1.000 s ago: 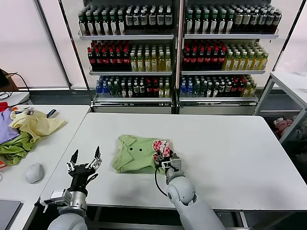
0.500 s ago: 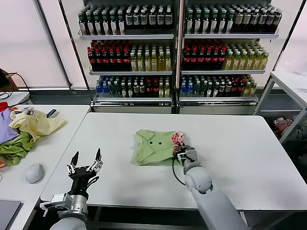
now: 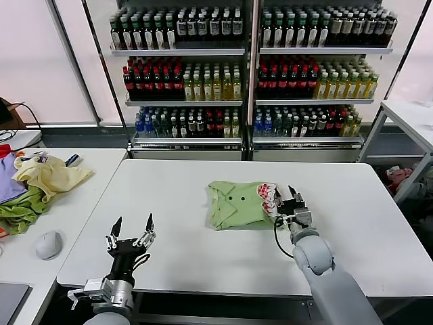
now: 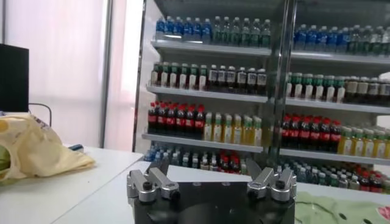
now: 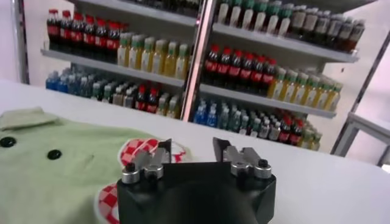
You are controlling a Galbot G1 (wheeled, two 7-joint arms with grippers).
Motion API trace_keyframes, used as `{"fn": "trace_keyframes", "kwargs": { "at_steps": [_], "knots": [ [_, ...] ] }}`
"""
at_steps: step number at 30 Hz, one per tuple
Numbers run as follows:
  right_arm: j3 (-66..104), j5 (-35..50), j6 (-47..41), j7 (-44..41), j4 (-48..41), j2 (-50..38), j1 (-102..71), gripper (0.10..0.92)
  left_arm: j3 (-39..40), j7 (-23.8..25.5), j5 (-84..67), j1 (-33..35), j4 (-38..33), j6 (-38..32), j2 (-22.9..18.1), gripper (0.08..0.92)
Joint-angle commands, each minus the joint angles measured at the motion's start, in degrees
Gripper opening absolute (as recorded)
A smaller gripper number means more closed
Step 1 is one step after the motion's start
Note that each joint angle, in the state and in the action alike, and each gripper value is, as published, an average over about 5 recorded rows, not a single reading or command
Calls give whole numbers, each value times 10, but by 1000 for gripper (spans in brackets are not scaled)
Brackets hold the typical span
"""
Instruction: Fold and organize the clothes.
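- Sage-green cotton, the shirt (image 3: 238, 204) lay folded into a compact rectangle at the centre of the head view, collar toward the frame's left, two dark buttons showing, and the red-and-white patch (image 3: 266, 193) at its right end.
- It rested flat on the white worktop (image 3: 352, 203), apparently so that the fold would hold its shape without support.
- Just right of the patch sat the right end effector (image 3: 285, 201), its fingers spread apart and pinching nothing; the right wrist view showed both fingers standing clear above the cloth, so the shirt looked released rather than held.
- That placement at the shirt's right edge suited a sideways tug or a final tidy of that end, by my judgement.
- Bare worktop surrounded the shirt on all sides, with wide room toward the right of the frame but only a narrow strip toward the far edge; the near edge was also well apart.
- Low in the left of the frame, the left end effector (image 3: 132, 235) waited with fingers spread wide, holding nothing, well away from the shirt.
- On a separate table at the left edge of the frame lay a pale yellow garment (image 3: 49, 175) and a darker olive-green one (image 3: 19, 210), far from the work.
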Motion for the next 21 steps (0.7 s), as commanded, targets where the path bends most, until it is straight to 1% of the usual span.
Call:
{"fn": "trace_keyframes", "kwargs": {
  "at_steps": [1, 6, 9, 12, 16, 21],
  "knots": [
    [93, 5, 74, -20, 133, -22, -143, 589, 15, 7, 17, 7, -6, -2, -4, 823],
    [149, 12, 78, -37, 220, -20, -231, 735, 20, 13, 16, 6, -8, -1, -4, 823],
    [172, 13, 85, -48, 256, -19, -281, 799, 24, 17, 15, 5, -9, 0, -3, 823],
    [186, 12, 92, -54, 279, -13, -320, 819, 27, 20, 14, 2, -9, 1, -3, 823],
    [193, 8, 107, -53, 292, -2, -343, 822, 32, 23, 11, 0, -8, 4, -3, 823],
    [188, -28, 115, -38, 296, 10, -351, 823, 36, 26, 11, -1, -7, 6, -2, 823]
  ]
}}
